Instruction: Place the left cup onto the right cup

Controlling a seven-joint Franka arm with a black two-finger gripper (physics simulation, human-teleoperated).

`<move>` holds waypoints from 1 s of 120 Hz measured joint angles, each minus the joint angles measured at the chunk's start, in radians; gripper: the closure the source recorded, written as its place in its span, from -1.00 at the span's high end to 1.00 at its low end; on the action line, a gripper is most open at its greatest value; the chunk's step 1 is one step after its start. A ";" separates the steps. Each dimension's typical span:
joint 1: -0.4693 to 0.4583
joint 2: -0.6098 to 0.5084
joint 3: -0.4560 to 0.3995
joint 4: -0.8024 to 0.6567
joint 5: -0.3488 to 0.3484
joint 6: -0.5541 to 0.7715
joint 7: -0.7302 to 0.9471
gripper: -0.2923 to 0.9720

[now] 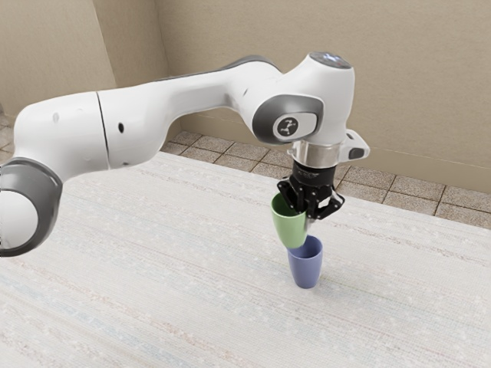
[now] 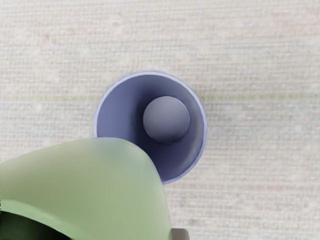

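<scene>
Hanging off the table, the green cup [image 1: 289, 222] is pinched at its rim between the fingers [image 1: 308, 211], which are closed on its wall from inside and outside, with only that thin wall keeping them apart. The cup is tilted, not upright, and its base points down at the mouth of the blue cup [image 1: 305, 262], which stands upright on the table [image 1: 153, 291] directly below.

In the exterior view the green cup sits a little toward the exterior view's left of the blue one, its base right at the blue rim. Whether the two touch, I cannot tell. The wrist view agrees: the green cup [image 2: 80, 185] covers one side of the blue cup's [image 2: 117, 115] rim, while most of the blue interior and its round bottom lie open beside it.

As a judgement, the pick-up and the carry across are done and the placing is not. What is left is a small shift to bring the green base over the centre of the blue mouth, a short lowering until it seats, then opening the fingers. With this tilt and offset, a release now could let the green cup slide off or tip the blue one.
</scene>
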 joint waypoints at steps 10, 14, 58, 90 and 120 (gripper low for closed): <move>0.002 0.009 0.002 0.004 0.015 0.007 -0.001 -0.70; 0.003 0.014 0.003 0.009 0.020 0.010 -0.002 -0.70; 0.005 0.043 0.002 0.040 0.053 0.023 -0.005 -0.70; -0.001 0.049 0.002 0.038 0.055 0.027 -0.007 -0.70; -0.006 0.057 0.002 0.037 0.055 0.054 -0.008 -0.70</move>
